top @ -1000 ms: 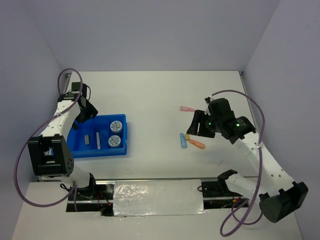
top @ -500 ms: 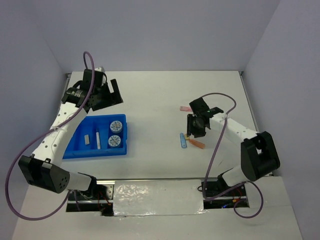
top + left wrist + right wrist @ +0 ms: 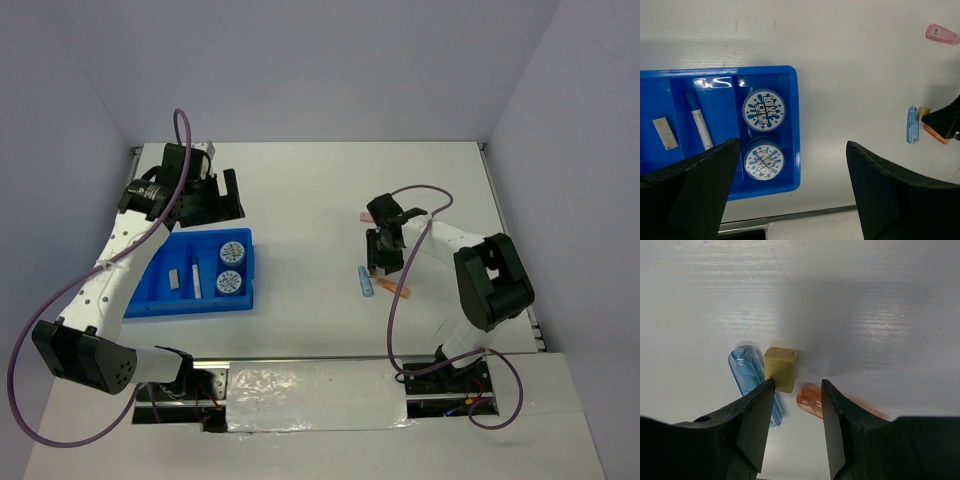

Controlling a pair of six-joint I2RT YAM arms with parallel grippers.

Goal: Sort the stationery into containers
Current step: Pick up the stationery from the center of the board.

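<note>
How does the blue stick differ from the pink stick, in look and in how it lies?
Colour: the blue stick is blue, the pink stick pink. Neighbours: the blue stick lies close beside the tan block, by the right hand; the pink stick lies alone. Direction: in the left wrist view the blue stick runs up and down, the pink stick nearly across. Both lie flat on the table, outside the blue tray.
</note>
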